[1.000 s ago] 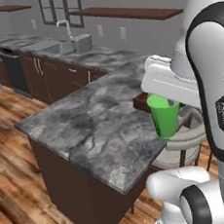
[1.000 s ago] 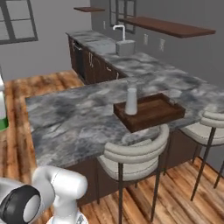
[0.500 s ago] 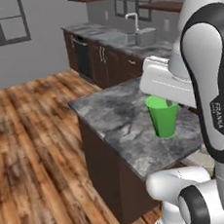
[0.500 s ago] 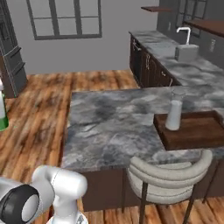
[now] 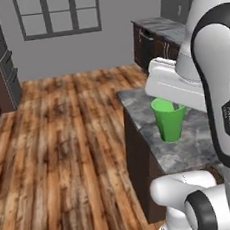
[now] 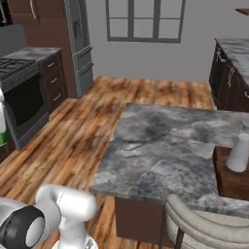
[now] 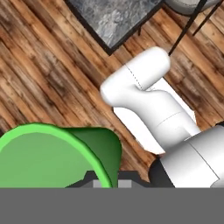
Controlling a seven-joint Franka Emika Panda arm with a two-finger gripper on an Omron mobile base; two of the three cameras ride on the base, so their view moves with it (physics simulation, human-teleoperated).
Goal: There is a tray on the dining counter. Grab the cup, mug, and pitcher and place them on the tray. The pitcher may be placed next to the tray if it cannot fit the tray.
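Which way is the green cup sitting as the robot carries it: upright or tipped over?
Upright. In the left base view the cup hangs under the hand with its wider rim on top and its base pointing down.

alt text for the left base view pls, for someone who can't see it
A bright green cup hangs from the robot's hand over the corner of the grey marbled dining counter, with the white arm rising at right. Wooden floor stretches left toward a grey wall with a window.

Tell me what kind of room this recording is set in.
A home kitchen, rendered: a marbled stone dining counter with a stool at it, a stove beside a tall refrigerator, and dark base cabinets.
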